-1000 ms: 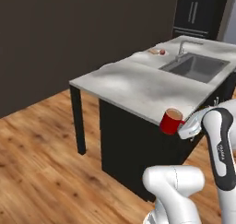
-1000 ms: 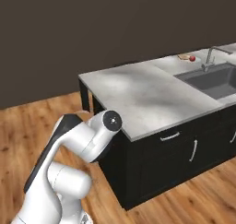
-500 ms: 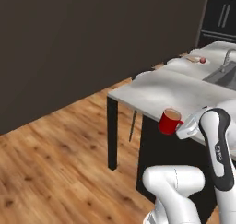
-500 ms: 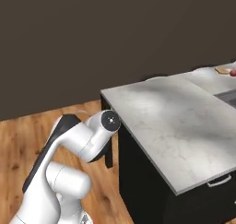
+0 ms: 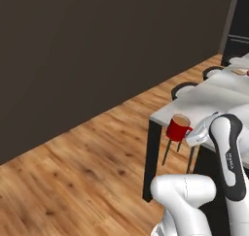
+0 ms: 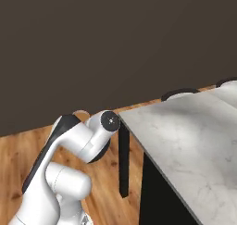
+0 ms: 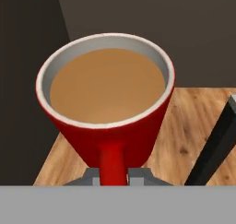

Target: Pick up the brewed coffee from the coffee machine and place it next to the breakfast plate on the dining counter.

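Observation:
The brewed coffee, a small red mug (image 5: 178,127) (image 7: 110,103) full of light brown liquid, hangs in the air just off the near corner of the dining counter (image 5: 214,98) (image 6: 185,136). My gripper (image 5: 191,132) (image 7: 113,177) is shut on the mug's handle, with a grey fingertip (image 7: 93,176) on either side of it. The mug stays upright. At the counter's far right end lies the white breakfast plate (image 5: 240,70) with something brown on it. The coffee machine is out of view.
Two dark-backed stools (image 5: 186,88) (image 6: 180,92) stand along the counter's far side. A dark wall (image 5: 97,45) runs behind, with wooden floor (image 5: 82,172) in front of it. A black counter leg (image 5: 150,162) (image 6: 123,164) stands at the near corner.
The whole picture has slid right as the base moved: the sink has left the views and the counter's corner now sits at the right. The mug stays in my grip.

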